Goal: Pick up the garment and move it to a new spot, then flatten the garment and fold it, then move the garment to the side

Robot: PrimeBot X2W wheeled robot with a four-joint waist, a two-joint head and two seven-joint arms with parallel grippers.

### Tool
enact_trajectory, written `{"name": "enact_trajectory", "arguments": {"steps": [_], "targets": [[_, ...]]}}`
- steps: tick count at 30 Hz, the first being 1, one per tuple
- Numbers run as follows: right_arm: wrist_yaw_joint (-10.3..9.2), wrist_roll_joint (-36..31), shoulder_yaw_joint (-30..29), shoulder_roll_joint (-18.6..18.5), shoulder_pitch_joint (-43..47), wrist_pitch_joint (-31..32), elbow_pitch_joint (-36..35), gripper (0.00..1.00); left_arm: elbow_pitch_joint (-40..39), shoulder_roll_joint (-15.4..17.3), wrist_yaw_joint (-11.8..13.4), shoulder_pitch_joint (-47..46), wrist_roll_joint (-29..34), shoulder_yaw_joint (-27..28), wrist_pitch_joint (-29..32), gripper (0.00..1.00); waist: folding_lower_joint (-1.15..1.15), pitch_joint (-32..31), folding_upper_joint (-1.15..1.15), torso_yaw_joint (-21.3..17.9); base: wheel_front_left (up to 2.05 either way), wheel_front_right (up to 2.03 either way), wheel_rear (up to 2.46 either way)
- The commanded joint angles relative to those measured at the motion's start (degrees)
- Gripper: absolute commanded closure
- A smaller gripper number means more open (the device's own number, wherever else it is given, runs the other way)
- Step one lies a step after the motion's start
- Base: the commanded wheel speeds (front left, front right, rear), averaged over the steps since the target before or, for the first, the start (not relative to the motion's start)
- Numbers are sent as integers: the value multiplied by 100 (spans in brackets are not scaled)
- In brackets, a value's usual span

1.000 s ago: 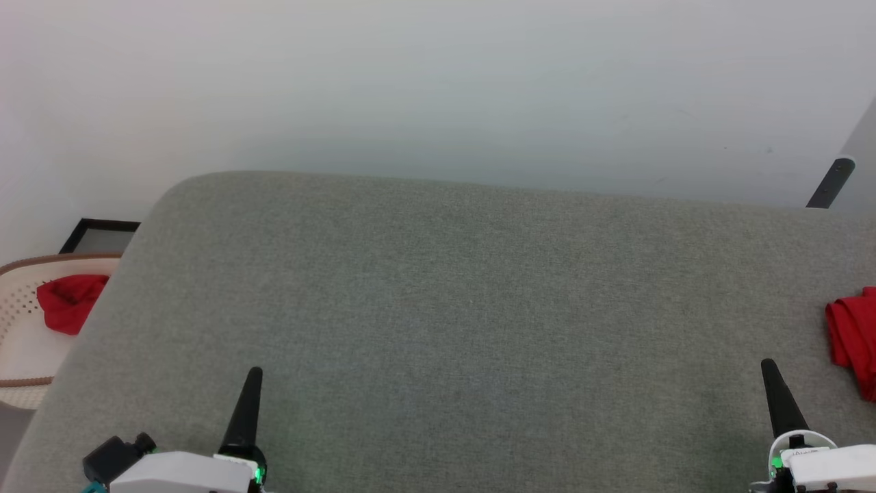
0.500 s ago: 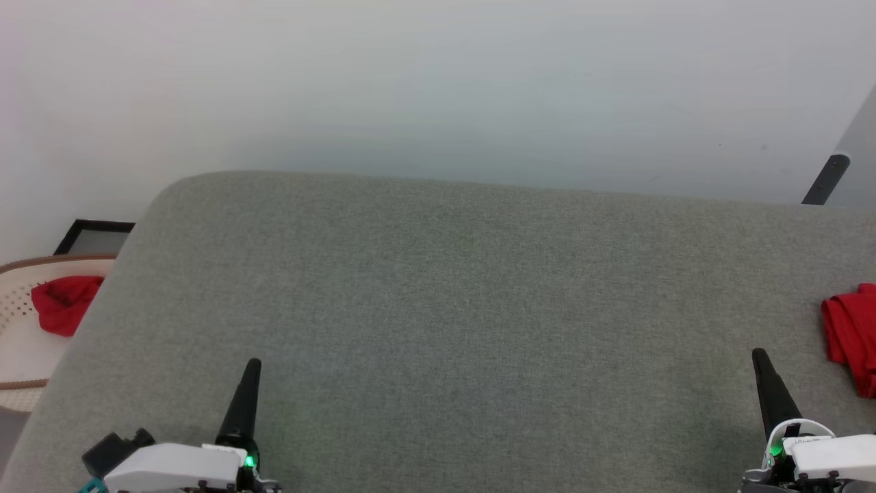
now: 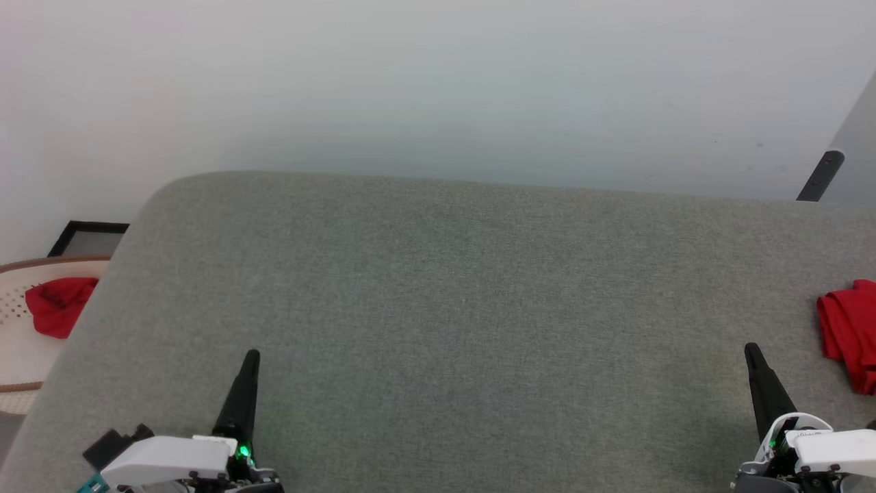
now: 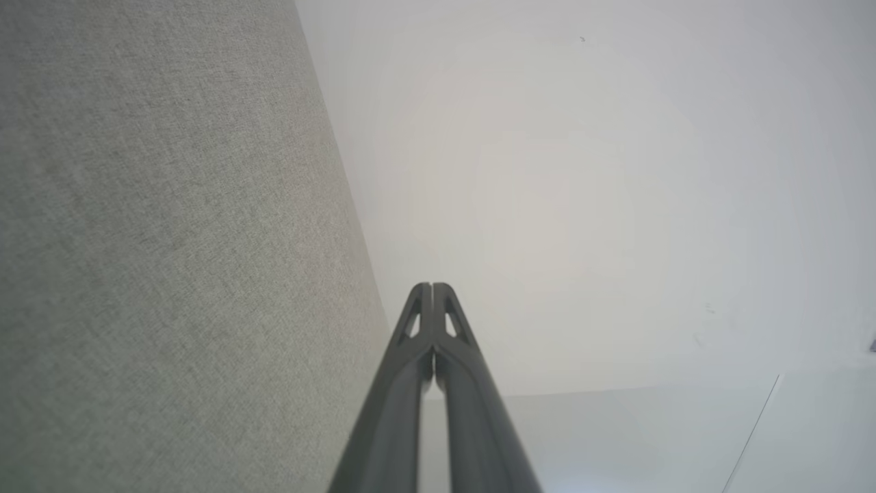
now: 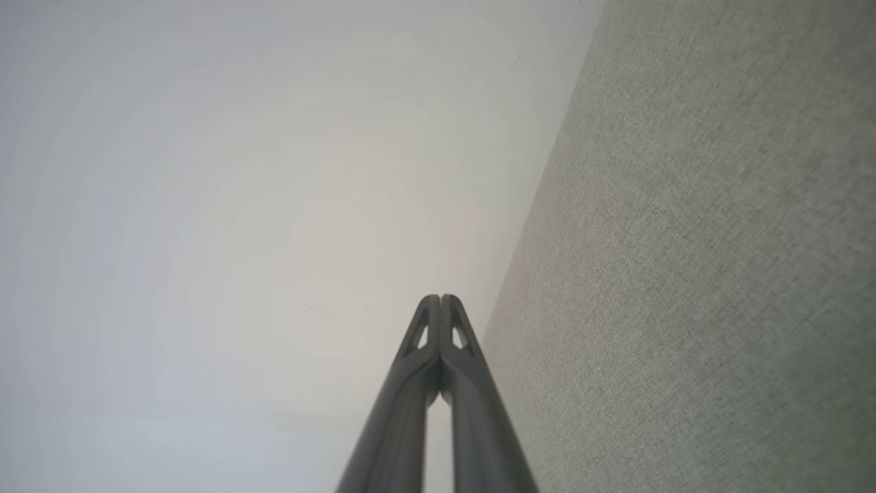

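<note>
"Where has the garment got to?"

"I count two red ones. One garment lies folded on the grey bench, hard at its right end and partly out of the head view. What shows runs long from the far side to the near, with its folds the same way. I cannot tell which end is the collar. The other red garment sits crumpled in the pale basket, down beside the bench's left end."

"And the hands?"

"Two. The left hand and the right hand are both pinched fully closed, gripping nothing. Their fingers point away over the bench's near edge, apart from either garment."

"Anything changed from a second ago?"

"The whole view slid slightly, so the head moved. Both garments lie as they did, and both hands were closed then too."
</note>
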Motion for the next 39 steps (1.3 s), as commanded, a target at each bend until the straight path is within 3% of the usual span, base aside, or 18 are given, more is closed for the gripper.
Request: {"name": "enact_trajectory", "arguments": {"steps": [1, 20, 39], "targets": [[2, 133, 15, -20, -120, 35, 12, 100, 8, -12, -19, -80, -122, 40, 34, 100, 0, 3, 0, -7, 0, 0, 0], [2, 803, 90, -22, -265, 155, 161, 100, 113, -103, -22, -217, -708, 186, 241, 100, 0, 27, 0, -71, 0, 0, 0], [2, 800, 89, -22, -228, 150, 158, 100, 114, -127, -22, -219, -653, 216, 266, 100, 0, 28, 0, -73, 0, 0, 0]]}}
